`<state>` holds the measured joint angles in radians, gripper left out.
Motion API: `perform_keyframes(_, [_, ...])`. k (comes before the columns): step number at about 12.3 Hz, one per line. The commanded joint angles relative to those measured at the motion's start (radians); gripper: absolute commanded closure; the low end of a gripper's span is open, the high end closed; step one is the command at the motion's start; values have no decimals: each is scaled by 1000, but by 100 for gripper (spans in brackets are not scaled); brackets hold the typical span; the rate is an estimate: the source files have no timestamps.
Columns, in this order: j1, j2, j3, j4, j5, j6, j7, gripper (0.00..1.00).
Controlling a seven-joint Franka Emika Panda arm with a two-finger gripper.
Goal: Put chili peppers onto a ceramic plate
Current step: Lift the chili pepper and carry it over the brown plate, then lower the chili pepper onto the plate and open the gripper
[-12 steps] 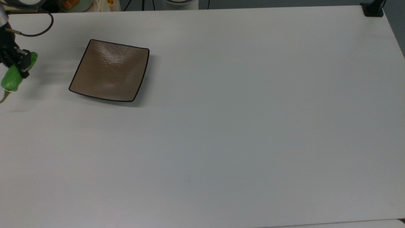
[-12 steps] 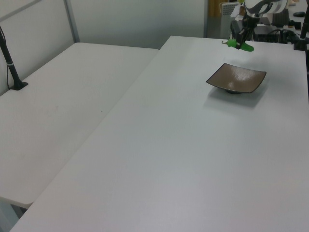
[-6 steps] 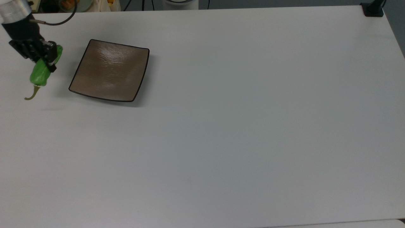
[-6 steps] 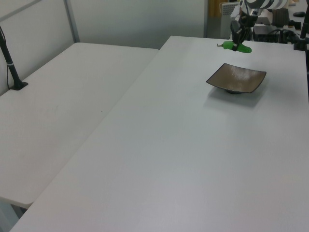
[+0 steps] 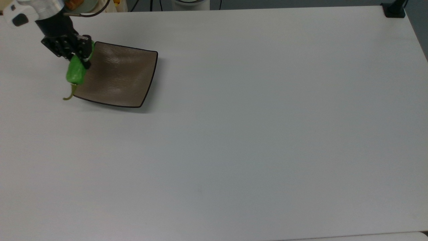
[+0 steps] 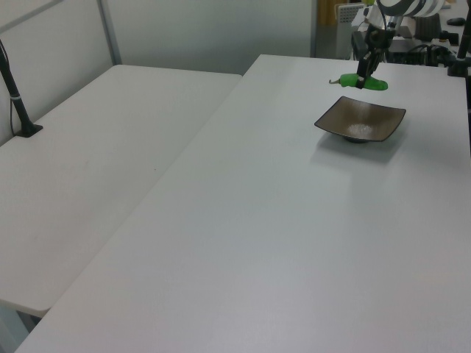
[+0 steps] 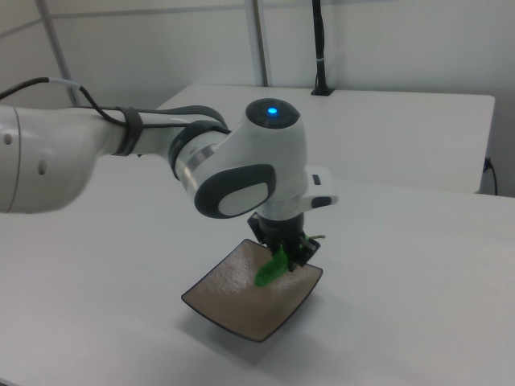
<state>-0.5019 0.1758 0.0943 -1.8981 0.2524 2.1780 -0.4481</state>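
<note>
Moved since the earlier frames: arm, tool and chili pepper have travelled from the top view's far left edge toward the plate, and the pepper now overlaps the plate's edge on the top view's left; the plate has stayed where it was.
Worktop [image 5: 254, 134]: large, white, matte, carrying the plate near its far corner on the top view's left; a second white table stands beside it on the left view's left.
Arm [image 7: 241, 169]: white shell with a lit blue ring on top in the right view, a dark cable running along it, wrist pointing down over the plate.
Ceramic plate [image 5: 123, 75]: square, glossy brown with a thin dark rim, lying flat on the worktop with nothing resting on it.
Tool [image 5: 81, 57]: black, clamped around the middle of the pepper, raised above the plate's edge.
Chili pepper [image 5: 75, 73]: bright green, hanging tilted from the tool, clear of the plate's surface in the left view [image 6: 372, 83] and right view [image 7: 273, 268].
Stem [image 5: 70, 93]: thin, curved, olive, past the plate's corner on the top view's left.
</note>
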Motion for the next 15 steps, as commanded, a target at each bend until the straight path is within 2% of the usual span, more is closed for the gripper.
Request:
perform_keyframes(1, [-12, -71, 39, -76, -5, -23, 0, 59])
perform_keyframes(3, [-10, -76, 50, -79, -5, -56, -8, 41])
perform_keyframes(4, [-12, -76, 58, -79, -5, -63, -8, 10])
perform_keyframes(5, [-12, -76, 58, -79, -5, -64, -8, 0])
perform_keyframes(9, [-7, -81, 58, -61, -5, -93, 6, 0])
perform_keyframes(15, [34, -136, 58, 92, -31, -320, 186, 0])
